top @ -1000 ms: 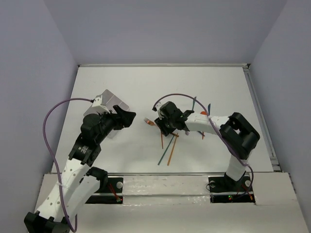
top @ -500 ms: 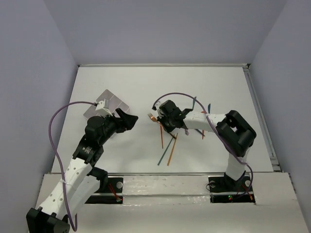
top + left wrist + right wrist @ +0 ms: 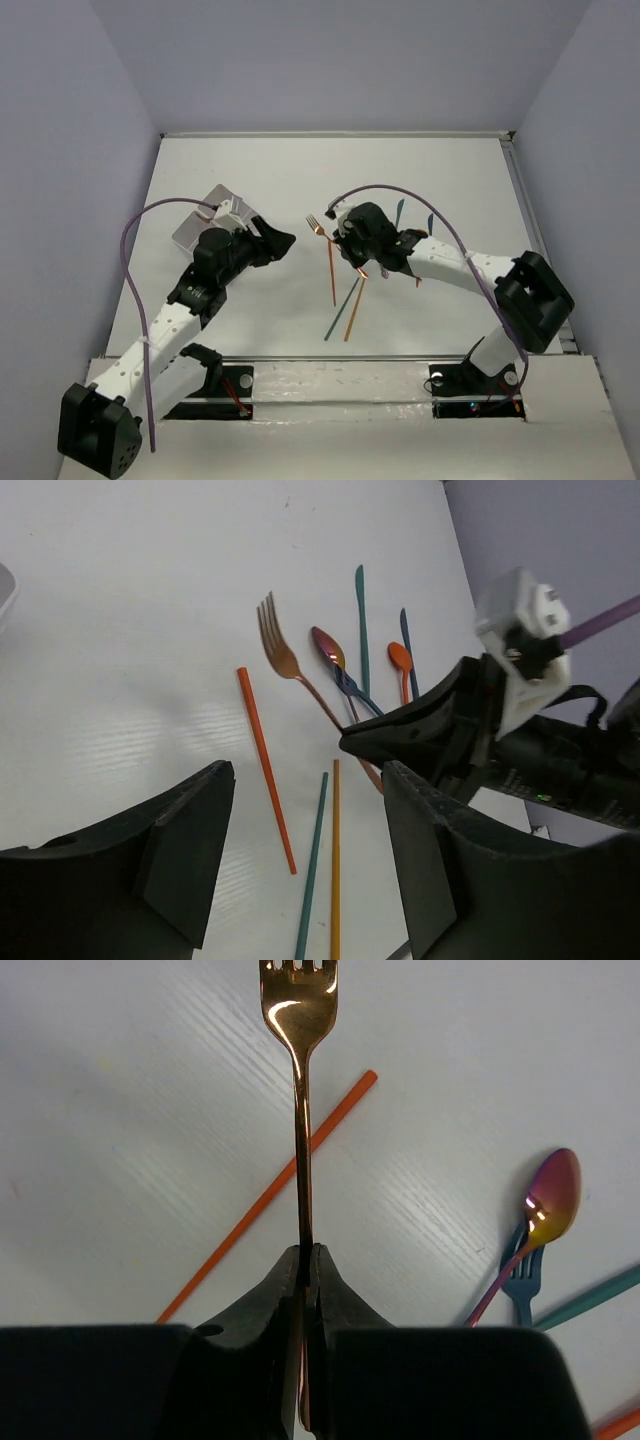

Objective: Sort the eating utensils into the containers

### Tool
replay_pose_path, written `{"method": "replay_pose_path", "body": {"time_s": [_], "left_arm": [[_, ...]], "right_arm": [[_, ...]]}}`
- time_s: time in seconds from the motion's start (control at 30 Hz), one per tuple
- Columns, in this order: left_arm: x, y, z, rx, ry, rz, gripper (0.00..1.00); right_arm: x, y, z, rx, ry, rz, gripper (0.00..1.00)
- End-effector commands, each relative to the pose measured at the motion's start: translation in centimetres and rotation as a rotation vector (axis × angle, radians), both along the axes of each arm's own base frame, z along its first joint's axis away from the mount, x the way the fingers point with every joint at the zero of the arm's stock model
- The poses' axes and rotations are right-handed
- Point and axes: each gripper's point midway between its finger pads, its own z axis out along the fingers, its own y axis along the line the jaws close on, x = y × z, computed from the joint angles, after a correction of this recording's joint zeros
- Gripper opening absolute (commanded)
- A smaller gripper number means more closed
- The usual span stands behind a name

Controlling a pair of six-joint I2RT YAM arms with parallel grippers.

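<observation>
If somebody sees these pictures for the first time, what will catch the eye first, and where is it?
Most striking is the shiny copper-orange metal fork, clamped by its handle in the shut right gripper near the middle of the white table. A long thin orange stick crosses beneath it. At the left, the open left gripper points towards the utensils, with the translucent whitish plastic tray partly hidden behind its arm.

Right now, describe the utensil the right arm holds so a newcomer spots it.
Mid white table, find the right arm's black gripper. Its fingers pinch the handle of a shiny copper-orange metal fork. Unlike the thin orange stick and iridescent spoon lying nearby, it has tines and is gripped.
</observation>
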Motion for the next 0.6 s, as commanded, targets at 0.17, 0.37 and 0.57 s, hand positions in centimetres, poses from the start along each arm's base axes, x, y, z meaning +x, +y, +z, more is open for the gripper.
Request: {"method": "replay_pose_path", "body": {"time_s": [0.17, 0.37, 0.57], "left_arm": [[3.1, -3.5, 2.1, -0.053, -0.057, -0.034, 0.71], [4.8, -6.0, 2.2, -0.056, -0.075, -0.071, 0.71], [6.3, -7.5, 1.9, -0.036, -0.084, -0.057, 0.54]], "right_arm": [[-0.5, 2.7, 6.5, 0.254, -0.116, 0.084, 0.07], [-1.6, 3.6, 7.4, 0.332, -0.086, 0.115, 0.07], [-2.1, 3.6, 7.9, 0.355, -0.09, 0.129, 0.07]]}}
